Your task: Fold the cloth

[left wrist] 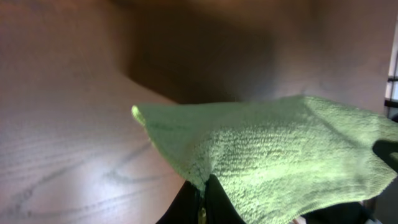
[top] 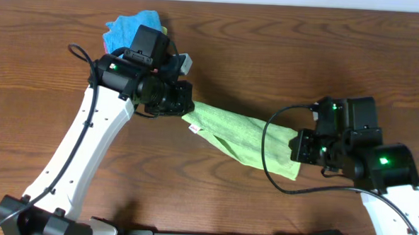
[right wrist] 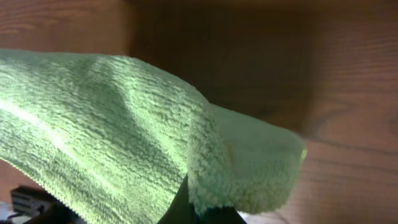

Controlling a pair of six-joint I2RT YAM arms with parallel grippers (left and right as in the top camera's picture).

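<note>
Overhead: the table (top: 283,50) is bare dark wood across the middle and the far right. Its far edge shows as a pale strip along the top of the frame, and its near edge is taken up by a black rail and the two arm bases. A bunched blue cloth (top: 128,25) sits at the far left, just behind the left arm's wrist, so room is tight there. The widest open stretches are far-centre, far-right and the near-centre patch between the arms. The cloth (top: 240,136) hangs as a narrow, gathered band strung between the two claws. Its long axis runs diagonally from far-left to near-right, and the band is slimmer at the left end, broader at the right. A small white tag (top: 193,129) shows near the left end. The left gripper (top: 186,108) is pressed together on that end; in the left wrist view a loose corner sticks out past the pinch. The right gripper (top: 300,148) is likewise clamped on the opposite end, with a rounded fold bulging beside the jaws in its wrist view. Both wrist views show dark shadow on the wood under the band. A black cable (top: 265,152) loops across the cloth near the right claw.
</note>
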